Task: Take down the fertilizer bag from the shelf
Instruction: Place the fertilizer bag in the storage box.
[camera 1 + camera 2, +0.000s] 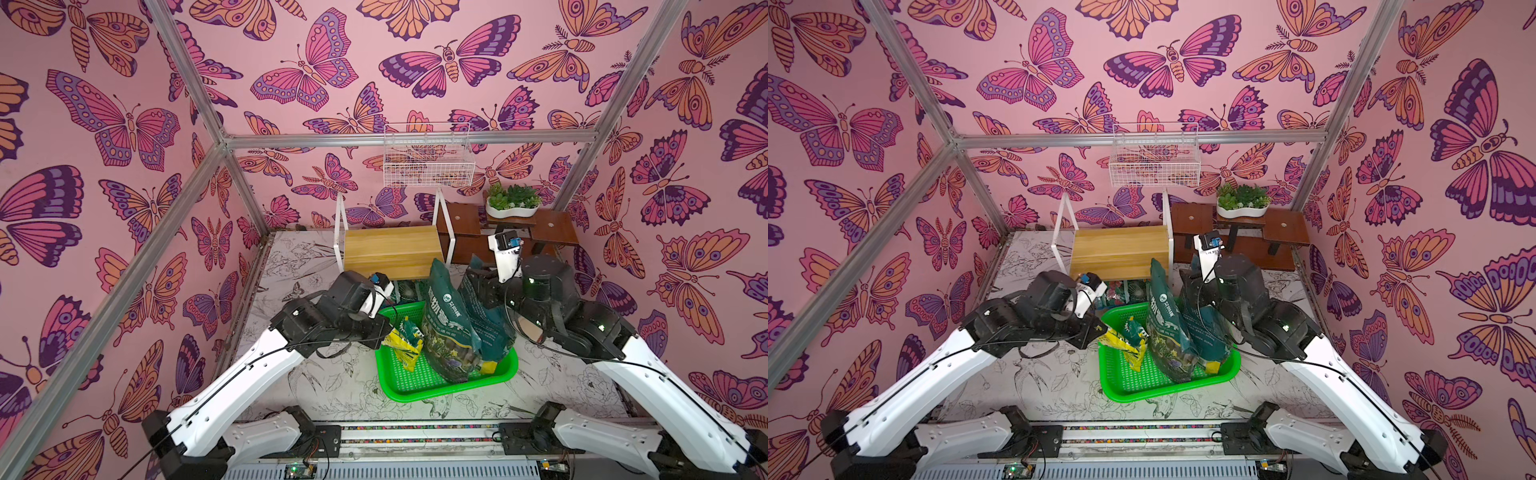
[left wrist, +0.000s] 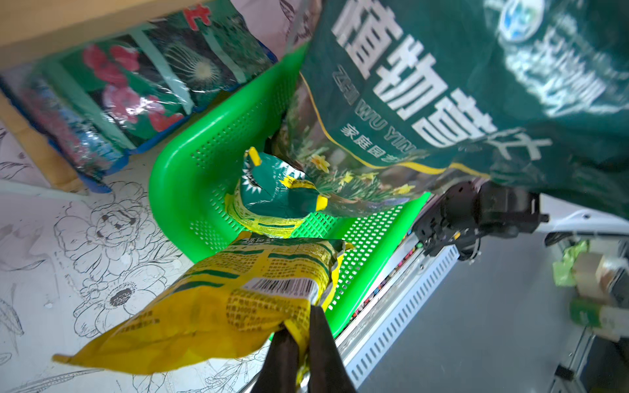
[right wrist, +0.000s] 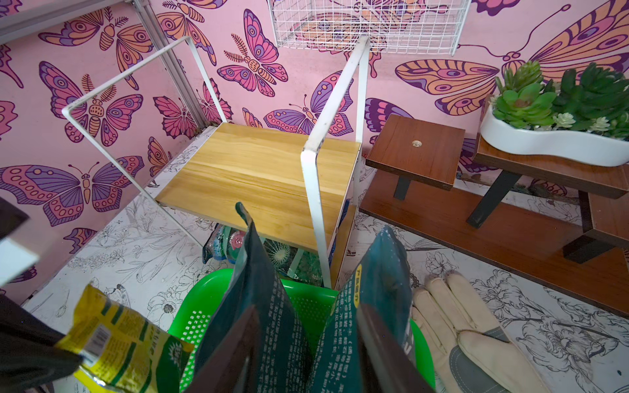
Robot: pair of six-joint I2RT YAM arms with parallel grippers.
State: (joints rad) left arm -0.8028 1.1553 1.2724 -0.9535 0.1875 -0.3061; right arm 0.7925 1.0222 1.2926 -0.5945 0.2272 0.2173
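1. Your bench [image 1: 332, 374] is white with black line-drawn flowers. It is walled in by pink butterfly wallpaper [image 1: 124, 124] and bare aluminium posts.
2. At the back stands the shelf [image 3: 258, 170], a thin white metal frame with pale yellowish wood-grain boards. A glossy floral bag [image 2: 136, 95] lies under its top board.
3. Beside the shelf, a dark brown plant stand [image 1: 552, 228] carries a white planter [image 1: 513, 203] of succulents. A white wire basket [image 1: 428, 162] hangs on the wall above.
4. In front of the shelf sits a bright green perforated plastic tray [image 1: 415, 386].
5. The yellow fertilizer bag [image 2: 211, 306] is off the shelf. It is crinkled, printed with green text and a barcode, and hangs over the tray's rim on the left arm's side (a smaller green-and-yellow packet [image 2: 272, 197] lies in the tray nearby). Your left pincer [image 2: 301, 326] is pressed together on its edge.
6. Your right pincer [image 3: 308, 313], jaws part-way apart, pinches a tall dark green bag [image 1: 451, 324] standing upright in the tray.
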